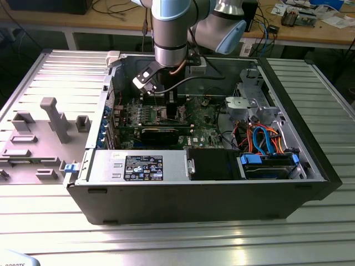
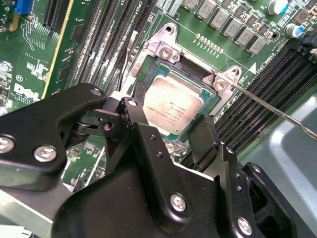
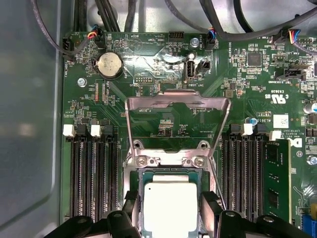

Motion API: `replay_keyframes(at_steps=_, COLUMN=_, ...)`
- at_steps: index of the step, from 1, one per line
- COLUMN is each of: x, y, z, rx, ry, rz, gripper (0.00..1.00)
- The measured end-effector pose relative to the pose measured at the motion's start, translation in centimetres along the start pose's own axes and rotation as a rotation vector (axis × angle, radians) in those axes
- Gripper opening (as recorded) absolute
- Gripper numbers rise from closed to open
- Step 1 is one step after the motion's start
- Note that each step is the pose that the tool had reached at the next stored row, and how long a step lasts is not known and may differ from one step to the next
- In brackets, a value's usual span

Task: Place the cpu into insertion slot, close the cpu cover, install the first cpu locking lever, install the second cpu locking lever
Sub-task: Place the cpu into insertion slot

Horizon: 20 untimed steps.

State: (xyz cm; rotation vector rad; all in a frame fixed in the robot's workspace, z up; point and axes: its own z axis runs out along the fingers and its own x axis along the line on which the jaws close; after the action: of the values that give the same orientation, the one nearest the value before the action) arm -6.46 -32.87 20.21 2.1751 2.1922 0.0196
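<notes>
Round coin battery [image 3: 109, 65], black memory slots [image 3: 91, 178] (white-clipped), orange cables [image 1: 254, 145], grey blocks [image 1: 55, 119]

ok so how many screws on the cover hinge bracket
2. One screw and the other screw sit near opposite ends of the bracket, between the raised cpu cover and the cpu. The gripper may hide more.

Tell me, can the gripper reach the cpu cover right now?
Probably yes. In the first wrist view the cpu cover stands flipped open just past the cpu, the gripper sits at the cpu, and nothing blocks the space between.
</notes>
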Motion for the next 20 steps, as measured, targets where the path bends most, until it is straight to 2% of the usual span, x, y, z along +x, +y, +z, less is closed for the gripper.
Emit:
replay_keyframes(at_steps=5, x=-0.02, y=0.03, z=-0.75, rx=0.0002, ry=0.0, rz=0.0, gripper=0.62)
replay_keyframes(at_steps=9, x=-0.05, y=0.08, z=-1.79, rx=0.0023, ry=0.0, rz=0.0, gripper=0.6)
replay_keyframes(at_steps=13, x=-0.06, y=0.13, z=-2.1, rx=0.0049, ry=0.0, rz=0.0, gripper=0.35)
replay_keyframes(at_steps=14, x=-0.06, y=0.14, z=-2.14, rx=0.0056, ry=0.0001, rz=0.0, gripper=0.35)
replay_keyframes(at_steps=17, x=-0.06, y=0.14, z=-2.15, rx=0.0057, ry=0.0003, rz=0.0, gripper=0.17)
replay_keyframes(at_steps=18, x=-0.06, y=0.14, z=-2.15, rx=0.0057, ry=0.0002, rz=0.0, gripper=0.17)
replay_keyframes(at_steps=19, x=-0.06, y=0.14, z=-2.15, rx=0.0059, ry=0.0001, rz=0.0, gripper=0.11)
replay_keyframes(at_steps=20, x=-0.06, y=0.14, z=-2.15, rx=0.0058, ry=0.0, rz=0.0, gripper=0.11)
